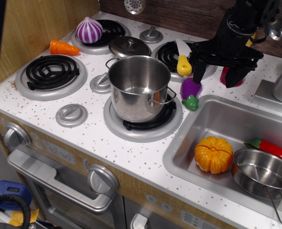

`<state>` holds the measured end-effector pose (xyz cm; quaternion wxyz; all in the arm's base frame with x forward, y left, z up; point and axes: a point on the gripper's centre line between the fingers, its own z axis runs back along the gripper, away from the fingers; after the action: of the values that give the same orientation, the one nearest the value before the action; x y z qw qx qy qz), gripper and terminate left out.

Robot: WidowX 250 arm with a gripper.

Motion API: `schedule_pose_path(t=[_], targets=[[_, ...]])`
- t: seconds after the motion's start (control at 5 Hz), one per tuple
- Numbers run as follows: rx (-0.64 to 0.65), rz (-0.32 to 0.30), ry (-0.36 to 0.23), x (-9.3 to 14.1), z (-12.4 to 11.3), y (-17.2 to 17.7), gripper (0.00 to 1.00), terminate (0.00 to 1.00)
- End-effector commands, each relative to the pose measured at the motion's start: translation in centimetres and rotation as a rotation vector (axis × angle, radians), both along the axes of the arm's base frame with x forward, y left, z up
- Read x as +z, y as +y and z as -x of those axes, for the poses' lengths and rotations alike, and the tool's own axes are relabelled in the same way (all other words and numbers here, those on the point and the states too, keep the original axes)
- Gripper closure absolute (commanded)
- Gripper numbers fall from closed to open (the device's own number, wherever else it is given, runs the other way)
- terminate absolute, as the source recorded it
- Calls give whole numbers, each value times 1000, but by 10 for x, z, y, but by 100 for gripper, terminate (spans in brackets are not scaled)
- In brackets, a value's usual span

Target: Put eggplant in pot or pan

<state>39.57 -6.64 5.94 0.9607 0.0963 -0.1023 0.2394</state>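
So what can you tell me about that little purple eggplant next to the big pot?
The eggplant is a small, glossy purple toy, plastic by its look, with a green leafy cap at its lower end. It lies on its side on the speckled white countertop, between the pot on its burner and the sink rim, near the sink's corner. The black end effector hangs open just above and behind it, not gripping it.

Surface [107, 143]: white speckled toy stovetop | front-right burner: pot [139, 88], upright | between burner and sink [198, 138]: eggplant [191, 90], lying | back left: carrot [63, 47], striped onion [88, 30] on burner | centre back: lid [130, 46]
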Motion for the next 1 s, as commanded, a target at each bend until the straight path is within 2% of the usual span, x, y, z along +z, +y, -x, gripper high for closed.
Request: schedule_pose_path(t=[0.0,0.4,0.6,0.8], targets=[[0,0,0,0,0,0,0,0],[-130,-12,-25,-10,-14,24,0,0],[-185,5,-40,-20,-19,34,0,0],[-211,-13,-57,-28,-21,40,0,0]])
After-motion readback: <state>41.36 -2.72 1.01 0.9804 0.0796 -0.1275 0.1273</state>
